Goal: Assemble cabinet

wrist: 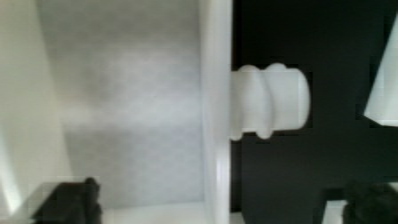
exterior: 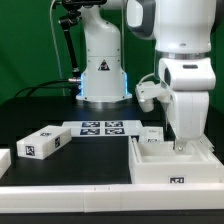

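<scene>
White plastic cabinet shell (exterior: 172, 165) sits at the exterior view's right. My gripper (exterior: 178, 140) straddles its wall (wrist: 217, 60), fingers (wrist: 71, 202) spread apart, gripping nothing. If I close off-centre, I judge the shell could skid, or a finger could snag the knob (wrist: 270, 100).

The cabinet shell (exterior: 172, 162) looks like smooth matt white plastic; the table (exterior: 90, 165) under it is dull black.

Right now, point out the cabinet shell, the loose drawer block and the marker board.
cabinet shell (exterior: 160, 172), exterior view, front wall.
drawer block (exterior: 42, 142), exterior view, top face.
marker board (exterior: 97, 127), exterior view, its middle.
</scene>
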You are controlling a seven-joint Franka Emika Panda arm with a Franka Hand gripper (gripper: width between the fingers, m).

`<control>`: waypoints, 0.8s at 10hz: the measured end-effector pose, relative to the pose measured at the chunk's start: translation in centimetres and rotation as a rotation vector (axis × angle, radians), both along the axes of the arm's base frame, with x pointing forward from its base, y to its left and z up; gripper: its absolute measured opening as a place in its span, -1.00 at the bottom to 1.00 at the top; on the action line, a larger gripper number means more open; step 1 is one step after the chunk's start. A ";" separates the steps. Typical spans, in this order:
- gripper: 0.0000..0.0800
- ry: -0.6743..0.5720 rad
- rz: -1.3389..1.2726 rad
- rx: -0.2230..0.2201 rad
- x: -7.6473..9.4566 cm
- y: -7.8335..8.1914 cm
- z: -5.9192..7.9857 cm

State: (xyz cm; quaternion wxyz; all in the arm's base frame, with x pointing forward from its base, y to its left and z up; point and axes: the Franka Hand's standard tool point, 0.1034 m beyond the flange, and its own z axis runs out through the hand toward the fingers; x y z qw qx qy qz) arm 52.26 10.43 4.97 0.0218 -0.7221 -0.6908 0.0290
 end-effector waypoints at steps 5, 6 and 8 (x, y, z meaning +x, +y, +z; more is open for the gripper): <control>0.99 -0.040 -0.080 -0.016 -2.1 0.0 3.2; 0.99 -0.040 -0.082 -0.016 -2.0 -0.1 3.1; 0.99 -0.039 -0.083 -0.016 -2.0 -0.1 3.1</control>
